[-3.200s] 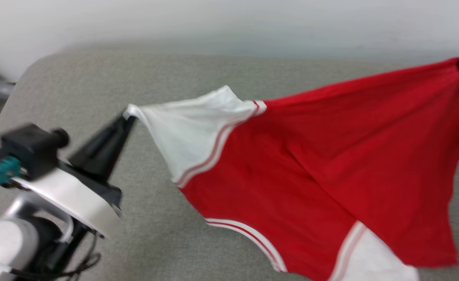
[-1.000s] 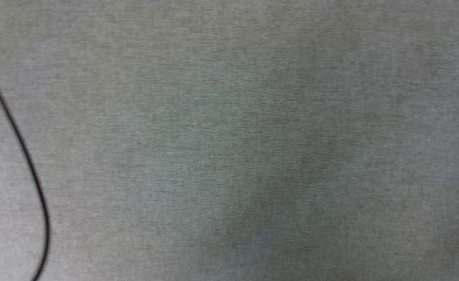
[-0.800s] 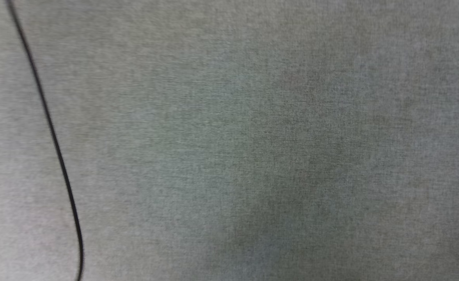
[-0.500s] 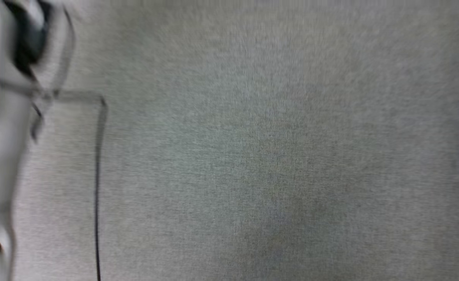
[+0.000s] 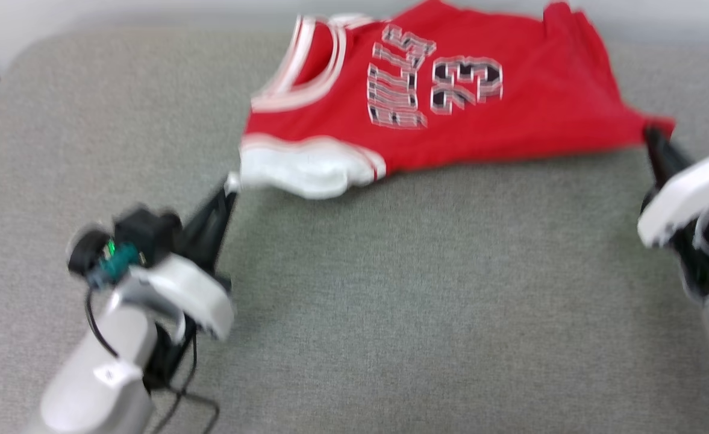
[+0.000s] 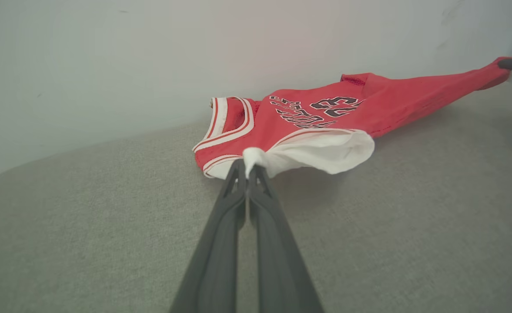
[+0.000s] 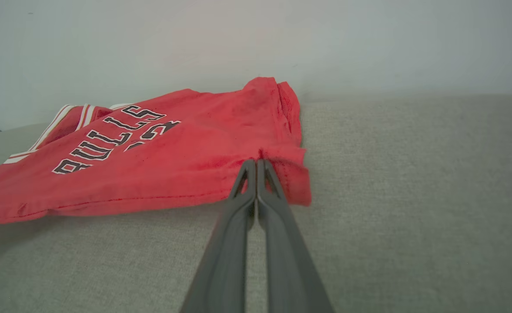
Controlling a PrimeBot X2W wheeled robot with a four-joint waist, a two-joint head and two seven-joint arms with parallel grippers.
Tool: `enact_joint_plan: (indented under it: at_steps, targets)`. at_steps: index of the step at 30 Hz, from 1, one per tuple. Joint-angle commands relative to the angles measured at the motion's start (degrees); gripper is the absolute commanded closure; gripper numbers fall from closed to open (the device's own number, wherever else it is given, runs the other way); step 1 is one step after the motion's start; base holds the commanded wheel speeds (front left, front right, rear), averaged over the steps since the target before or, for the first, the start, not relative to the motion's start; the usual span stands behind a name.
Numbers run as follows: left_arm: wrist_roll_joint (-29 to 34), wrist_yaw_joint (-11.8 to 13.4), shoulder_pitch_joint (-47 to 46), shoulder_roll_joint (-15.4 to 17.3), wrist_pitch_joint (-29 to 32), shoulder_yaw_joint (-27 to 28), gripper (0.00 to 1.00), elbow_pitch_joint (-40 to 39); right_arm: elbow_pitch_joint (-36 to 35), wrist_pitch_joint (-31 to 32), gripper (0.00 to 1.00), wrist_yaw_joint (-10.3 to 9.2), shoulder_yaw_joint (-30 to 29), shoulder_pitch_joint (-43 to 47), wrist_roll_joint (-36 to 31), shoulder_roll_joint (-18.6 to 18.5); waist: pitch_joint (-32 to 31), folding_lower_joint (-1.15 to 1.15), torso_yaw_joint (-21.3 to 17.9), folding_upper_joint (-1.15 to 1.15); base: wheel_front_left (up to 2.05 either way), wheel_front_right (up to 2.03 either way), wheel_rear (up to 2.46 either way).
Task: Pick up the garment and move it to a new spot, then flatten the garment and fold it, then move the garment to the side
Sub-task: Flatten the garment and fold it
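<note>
Shirt [image 5: 450, 114] stretched, apparently for flattening.
Sleeve [image 6: 325, 150] is pinched by closed left gripper [image 6: 247, 168], hem [image 7: 291, 182] by closed right gripper [image 7: 256, 162].

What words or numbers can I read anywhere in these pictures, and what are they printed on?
"BULLS": black letters with white outlines across the chest of the red garment, sharpest in the right wrist view.
"23": in the same black and white style, next to the lettering on the same garment. It is readable in the head view despite the blur.
No other text is legible.
</note>
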Motion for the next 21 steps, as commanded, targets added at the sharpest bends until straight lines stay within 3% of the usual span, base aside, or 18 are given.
enact_joint_plan:
  at_steps: [1,12,21]
  targets:
    - [0.1,0.5,2.1,0.3,0.2,-0.5,1.0,-0.7,-0.6,0.4,1.0,-0.07,0.3,2.7,1.0,-0.4,-3.4,0.03,-0.2,0.0,0.0,0.0,0.0]
    - [-1.9,3.5,16.6,2.1,1.6,-2.2,1.0,-5.7,-5.5,3.1,1.0,-0.07,-1.9,18.3,8.7,1.7,-9.8,0.03,-1.3,0.0,0.0,0.0,0.0]
    - [-3.7,4.9,26.1,4.3,4.3,-3.8,1.0,-9.1,-11.2,3.2,1.0,-0.06,-1.7,29.6,8.4,2.6,-15.9,0.03,-2.6,0.0,0.0,0.0,0.0]
